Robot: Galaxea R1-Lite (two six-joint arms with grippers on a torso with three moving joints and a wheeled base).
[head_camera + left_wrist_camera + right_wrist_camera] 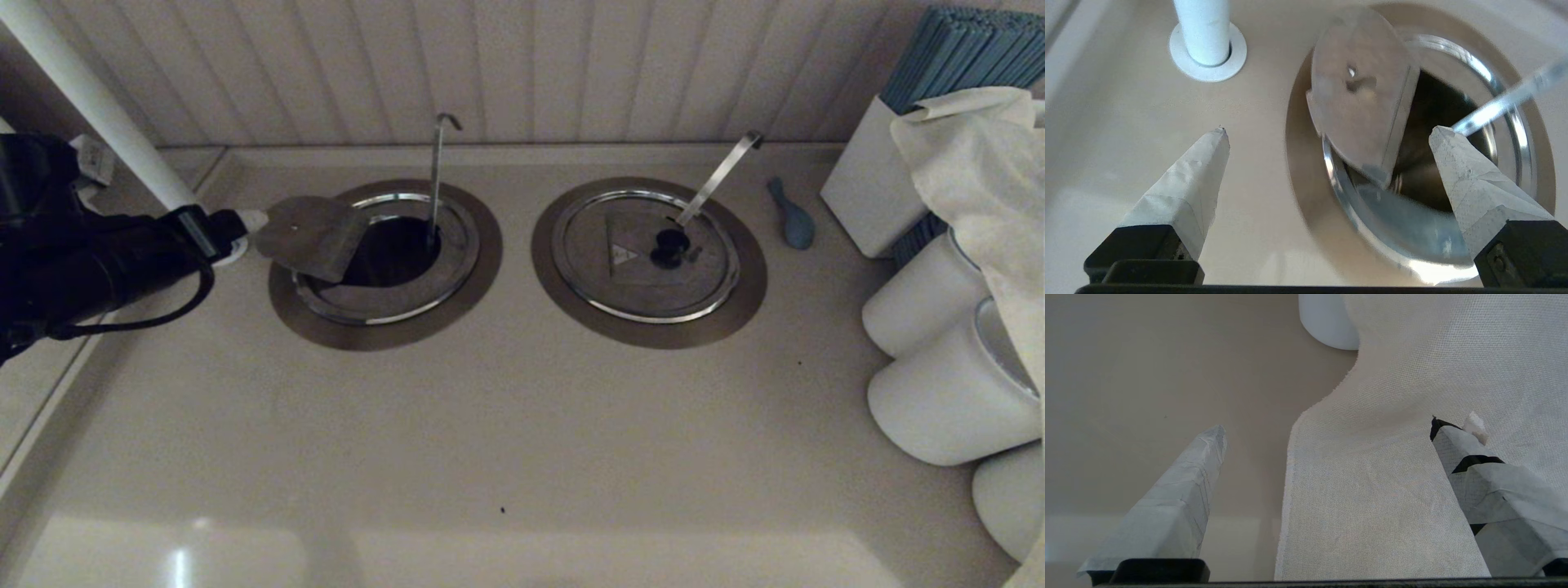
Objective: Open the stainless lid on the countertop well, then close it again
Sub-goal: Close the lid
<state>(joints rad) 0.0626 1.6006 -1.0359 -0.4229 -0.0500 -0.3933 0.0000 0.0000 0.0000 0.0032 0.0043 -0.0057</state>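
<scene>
The countertop well (392, 249) on the left stands open and dark inside its bronze-grey flange (469, 282). The stainless lid (314, 235) has one half folded up and tilted toward the left, grey underside showing and knob hidden. Its other half (1412, 228) lies flat across the near part of the hole. The thin hook-ended ladle handle (438, 163) rises from the well. My left gripper (1329, 134) is open just left of the well, with the raised lid (1361, 94) ahead of its spread fingers and nothing held. My right gripper (1327, 426) is open over a white cloth (1412, 465), outside the head view.
The twin well on the right stays covered by its lid (620, 278), with a broad strap handle (718, 175). A blue utensil (792, 219) lies beside it. A white post (98, 106) stands behind my left arm. White cylinders (939, 400), a cloth (980, 163) and a straw box (865, 188) crowd the right edge.
</scene>
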